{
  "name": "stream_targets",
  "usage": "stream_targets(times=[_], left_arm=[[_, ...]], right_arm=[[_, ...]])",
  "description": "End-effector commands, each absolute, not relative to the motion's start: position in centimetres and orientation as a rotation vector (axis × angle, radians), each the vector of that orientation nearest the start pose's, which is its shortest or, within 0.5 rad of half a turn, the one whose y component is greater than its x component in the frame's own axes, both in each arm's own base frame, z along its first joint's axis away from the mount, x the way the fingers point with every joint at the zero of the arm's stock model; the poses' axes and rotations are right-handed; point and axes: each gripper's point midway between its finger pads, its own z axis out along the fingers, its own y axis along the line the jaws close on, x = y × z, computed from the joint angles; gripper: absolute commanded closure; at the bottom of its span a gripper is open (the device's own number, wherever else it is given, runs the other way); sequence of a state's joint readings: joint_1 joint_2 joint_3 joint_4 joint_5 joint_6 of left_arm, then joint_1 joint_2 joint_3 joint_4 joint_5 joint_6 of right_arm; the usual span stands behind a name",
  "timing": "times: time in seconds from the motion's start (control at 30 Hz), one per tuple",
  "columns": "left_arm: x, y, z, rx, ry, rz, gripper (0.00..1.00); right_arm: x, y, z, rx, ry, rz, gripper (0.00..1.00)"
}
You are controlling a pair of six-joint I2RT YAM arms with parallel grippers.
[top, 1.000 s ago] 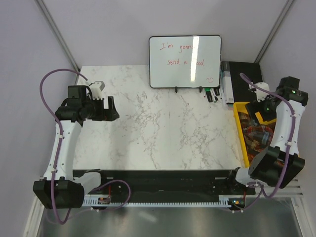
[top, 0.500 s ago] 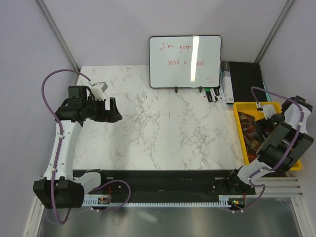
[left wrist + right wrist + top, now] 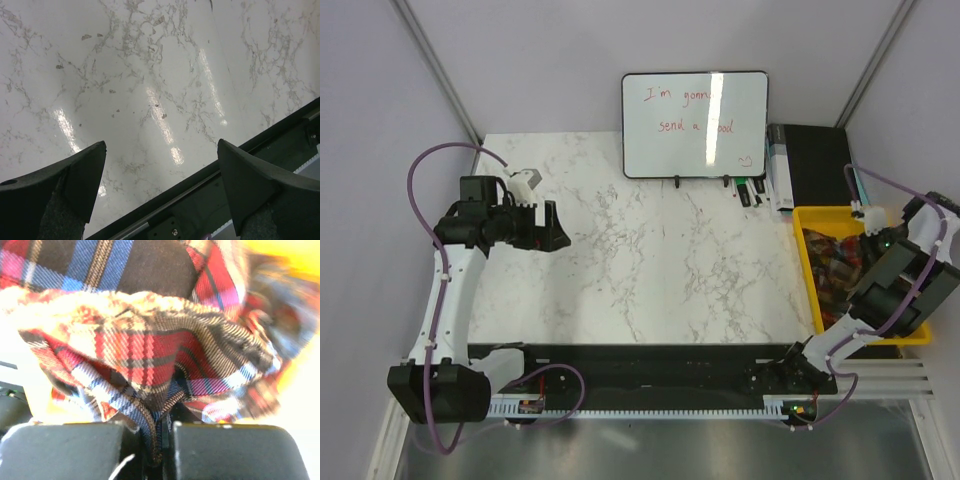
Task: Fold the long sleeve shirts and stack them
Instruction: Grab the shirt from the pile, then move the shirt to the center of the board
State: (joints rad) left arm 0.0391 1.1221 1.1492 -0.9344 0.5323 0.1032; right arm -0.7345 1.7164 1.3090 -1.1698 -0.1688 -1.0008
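Since a second ago, our right arm has swung back over the yellow bin (image 3: 820, 210) and dipped in, and the right gripper (image 3: 872, 248) went from wide open to pinched. The left arm barely budged.

Top view: a long sleeve shirt sits in a crumpled heap inside that bin, off the right edge of the marble table (image 3: 660, 270). It isn't out on the marble yet. The right arm is folded tight, elbow low and near, wrist tipped down into the bin, which looks like the pose for pulling the shirt out. The left arm is raised with its forearm level, and the left gripper (image 3: 548, 228) points across the table, well apart from the bin. We guess it's parked there, out of the way, ready to take a corner.

Left wrist: its jaws gape, with nothing between them, just bare marble and the dark rail below.

Right wrist: the jaws are clamped together on a fold of red plaid flannel, and cloth bunches right above the fingers. We can't tell from here whether it's one layer or several.
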Motion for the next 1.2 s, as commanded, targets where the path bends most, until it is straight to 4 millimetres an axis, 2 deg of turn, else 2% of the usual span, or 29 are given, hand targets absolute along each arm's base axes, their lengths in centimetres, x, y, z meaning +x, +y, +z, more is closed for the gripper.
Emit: stream_targets(times=[0.0,0.07,0.1,0.13,0.2,0.3,0.33,0.37,0.4,0.43,0.47,0.5,0.53,0.57,0.6,0.63,0.67,0.7,0.73,0.77,0.8,0.87,0.9,0.93,0.97,1.03,1.07,1.13,1.17], left_arm=[[25.7,-8.6,25.0,0.381,2.252,-0.642,0.01],[25.8,-8.7,25.7,0.360,2.243,-0.647,0.01],[26.0,-8.6,26.2,0.354,2.234,-0.638,0.01],[26.1,-8.6,26.3,0.346,2.234,-0.639,0.01],[26.4,-8.5,27.3,0.323,2.219,-0.630,0.02],[26.8,-8.3,28.4,0.295,2.199,-0.619,0.02],[26.9,-8.1,28.7,0.282,2.192,-0.607,0.02],[27.0,-7.9,29.1,0.267,2.187,-0.601,0.02],[27.1,-7.5,29.5,0.246,2.181,-0.572,0.02],[27.4,-7.0,29.9,0.223,2.168,-0.556,0.01],[27.4,-6.7,30.4,0.212,2.153,-0.547,0.01],[27.4,-6.5,30.9,0.207,2.137,-0.552,0.01],[27.6,-5.7,31.3,0.147,2.133,-0.561,0.01],[27.4,-6.0,32.2,0.152,2.111,-0.607,0.01],[27.4,-5.8,32.5,0.148,2.100,-0.622,0.01],[27.5,-5.0,32.8,0.129,2.092,-0.619,0.01],[27.6,-5.0,33.1,0.135,2.085,-0.630,0.01],[27.6,-4.8,33.0,0.131,2.088,-0.631,0.01],[27.7,-4.6,32.9,0.193,2.083,-0.601,0.01],[27.3,-4.9,32.6,0.228,2.088,-0.620,0.01],[27.0,-5.2,32.3,0.270,2.090,-0.629,0.01],[26.2,-5.6,30.9,0.424,2.081,-0.628,0.01],[25.9,-5.6,30.3,0.472,2.077,-0.615,0.01],[25.9,-5.4,29.4,0.556,2.064,-0.581,0.01],[25.6,-5.4,27.6,0.593,2.088,-0.585,0.01],[25.4,-5.1,25.6,0.721,2.076,-0.542,0.01],[25.1,-4.8,23.4,0.752,2.117,-0.536,0.01],[25.3,-4.4,21.2,0.856,2.130,-0.507,0.02],[25.2,-4.1,19.8,0.870,2.164,-0.506,0.05]], right_arm=[[23.8,-18.4,21.6,-0.341,2.651,0.132,1.00],[25.1,-17.6,25.7,-0.335,2.517,0.068,1.00],[25.9,-16.6,29.0,-0.384,2.424,0.001,1.00],[26.4,-15.7,30.4,-0.399,2.380,-0.007,1.00],[27.6,-12.5,34.3,-0.403,2.241,0.043,1.00],[29.0,-4.7,38.9,-0.504,2.053,0.256,1.00],[29.4,-0.7,40.0,-0.583,1.998,0.363,1.00],[30.4,1.2,41.7,-0.594,1.923,0.410,1.00],[30.2,4.0,43.0,-0.560,1.887,0.546,1.00],[29.9,7.8,43.9,-0.634,1.837,0.652,0.99],[30.8,9.8,45.7,-0.685,1.738,0.667,0.98],[29.7,14.2,45.5,-0.693,1.747,0.813,0.87],[29.6,16.2,45.9,-0.713,1.715,0.854,0.77],[30.2,17.8,47.4,-0.739,1.616,0.849,0.63],[29.9,19.8,46.5,-0.685,1.663,0.968,0.58],[30.6,20.2,47.3,-0.687,1.605,0.978,0.55],[31.2,20.2,46.6,-0.668,1.626,0.972,0.15],[32.0,19.6,45.5,-0.647,1.657,0.926,0.06],[33.5,18.0,44.0,-0.605,1.696,0.796,0.06],[33.4,17.1,43.5,-0.595,1.702,0.759,0.03],[34.1,15.6,40.3,-0.554,1.779,0.747,0.02],[33.4,14.7,37.7,-0.591,1.812,0.697,0.02],[32.9,14.8,34.6,-0.611,1.872,0.716,0.02],[32.3,14.9,33.3,-0.644,1.887,0.728,0.02],[31.7,15.0,31.0,-0.669,1.922,0.725,0.03],[31.3,15.8,28.8,-0.718,1.952,0.725,0.05],[31.2,16.1,26.6,-0.749,1.994,0.717,0.07],[30.8,17.4,24.5,-0.799,2.024,0.726,0.10],[30.9,17.8,22.3,-0.802,2.074,0.727,0.13]])
